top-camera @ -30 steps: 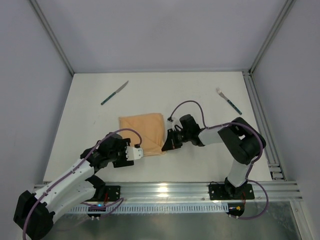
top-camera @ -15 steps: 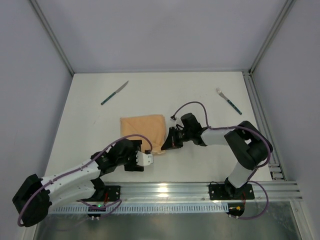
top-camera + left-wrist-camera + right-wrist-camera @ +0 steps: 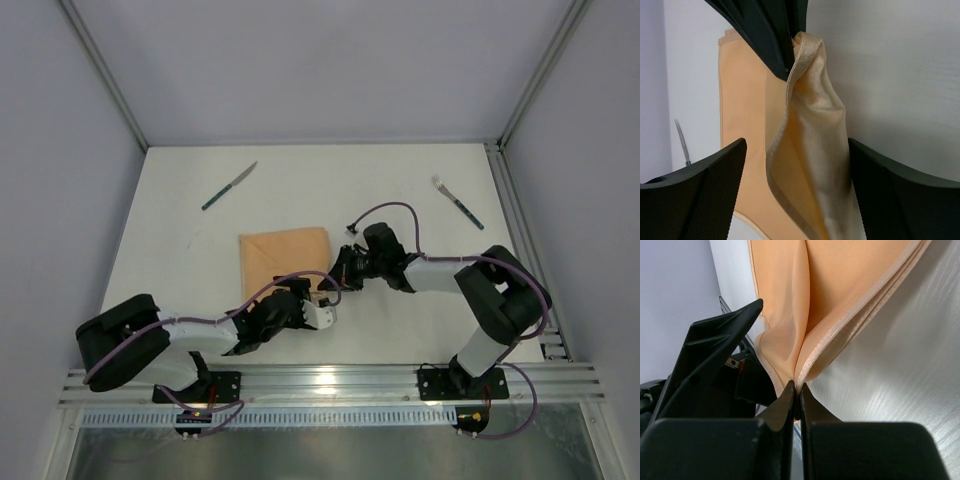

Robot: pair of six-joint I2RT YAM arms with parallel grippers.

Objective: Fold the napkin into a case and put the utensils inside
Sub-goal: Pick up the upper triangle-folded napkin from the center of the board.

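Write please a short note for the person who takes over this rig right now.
Right tool: shut on a lifted corner of the napkin.
Left tool: open, straddling that raised cloth, not gripping.
Knife far left, fork far right, both lying on the table.
Done: napkin folded to a rectangle.
Left: finish the folding, then slip both pieces inside.

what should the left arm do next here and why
Probably close the left gripper on the raised napkin fold: its jaws stand open either side of it, while the right gripper pinches the corner up.
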